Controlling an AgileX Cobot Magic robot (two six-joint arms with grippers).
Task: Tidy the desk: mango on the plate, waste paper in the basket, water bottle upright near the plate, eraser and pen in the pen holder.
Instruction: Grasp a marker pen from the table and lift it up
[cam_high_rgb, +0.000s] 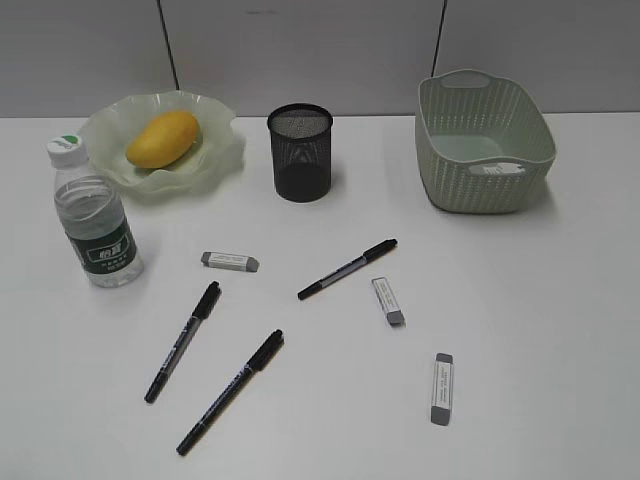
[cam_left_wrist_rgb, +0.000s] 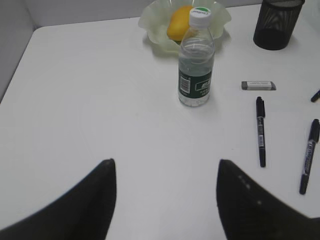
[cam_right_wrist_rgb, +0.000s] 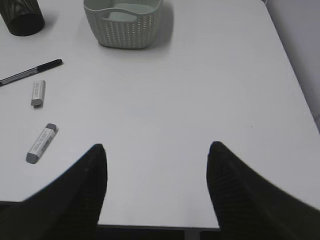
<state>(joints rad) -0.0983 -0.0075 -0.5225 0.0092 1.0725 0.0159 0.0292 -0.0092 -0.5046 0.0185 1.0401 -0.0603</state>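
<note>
Far left of the desk (cam_high_rgb: 560, 320): water bottle (cam_high_rgb: 95, 215) standing upright, white cap with green top, just in front of the plate (cam_high_rgb: 215, 150) and close beside it. On the plate, at back left: mango (cam_high_rgb: 163, 138), lying in the ruffled green glass. Right of the plate, apart from it: pen holder (cam_high_rgb: 300, 152), black mesh, upright; contents not discernible from the pictures.

In front of the pen holder, loose on the white top: first eraser (cam_high_rgb: 229, 261), grey and white, lying flat between bottle and centre. Nearer the front edge: two black pens, the left pen (cam_high_rgb: 183, 341) and the middle pen (cam_high_rgb: 230, 392), both slanted, roughly parallel, not touching. Toward the centre: third pen (cam_high_rgb: 347, 269), slanted, tip pointing up-right, just beside the second eraser (cam_high_rgb: 389, 301). Further front and right: third eraser (cam_high_rgb: 442, 388), lying alone.

Back right: basket (cam_high_rgb: 485, 145), sage green, woven-look walls, handles cut out, well apart from the pens and erasers. No waste paper identifiable; basket floor only partly visible.

Nothing standing between the loose pens and erasers and the pen holder; open white surface all around.

Left gripper (cam_left_wrist_rgb: 165, 200): seen only from the left wrist, jaws spread apart, nothing between them, above bare desk, bottle straight ahead. Right gripper (cam_right_wrist_rgb: 155, 190): seen only from the right wrist, jaws likewise parted and holding nothing, near the desk's front edge, basket ahead, two erasers off to the left.
</note>
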